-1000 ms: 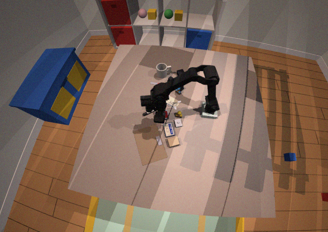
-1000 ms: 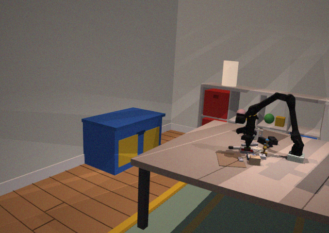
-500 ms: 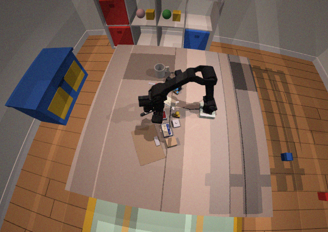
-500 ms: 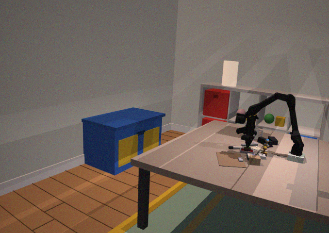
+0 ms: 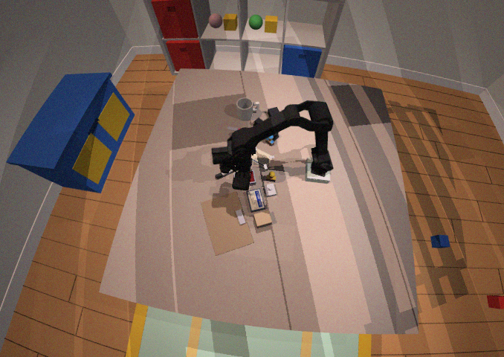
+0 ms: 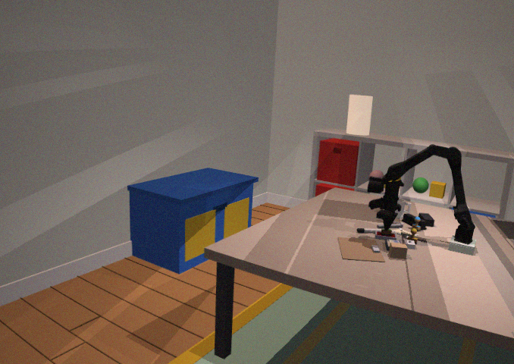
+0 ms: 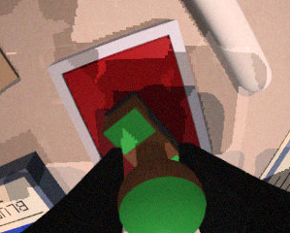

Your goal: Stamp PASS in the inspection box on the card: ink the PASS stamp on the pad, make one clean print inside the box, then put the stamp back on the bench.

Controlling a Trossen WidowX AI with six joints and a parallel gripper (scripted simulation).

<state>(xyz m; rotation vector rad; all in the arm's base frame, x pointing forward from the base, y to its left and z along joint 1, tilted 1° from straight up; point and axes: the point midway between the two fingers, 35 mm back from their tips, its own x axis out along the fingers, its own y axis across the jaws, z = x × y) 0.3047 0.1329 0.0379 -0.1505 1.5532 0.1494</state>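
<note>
At the middle of the bench (image 5: 202, 273) (image 6: 309, 265), the black gripper (image 5: 241, 178) (image 6: 387, 227) (image 7: 151, 154) points down, fingers closed on a brown stamp with a round green-topped knob (image 7: 162, 204) and a green patch on its block. Stamp block is over the red ink pad in a pale rectangular frame (image 5: 253, 177) (image 6: 385, 235) (image 7: 130, 65), turned at an angle to the frame; contact with the ink can't be told. Wrist view: white rounded rod (image 7: 237, 49) beyond one side of the pad, dark-edged case marked BLUE (image 5: 256, 199) (image 7: 14, 204) near the other, part of a printed pale sheet (image 7: 287, 165) at the picture's edge. Flat brown board (image 5: 227, 224) (image 6: 358, 250) lies near the pad, small pale block (image 5: 240, 217) (image 6: 375, 248) on it by one edge. Tan block (image 5: 262, 219) (image 6: 397, 249) sits just beside the BLUE case. Grey mug (image 5: 244, 109) stands upright, apart from the pad. Arm base is on a pale green block (image 5: 311, 177) (image 6: 456, 247). Inspection box and any print on the card: can't tell.
</note>
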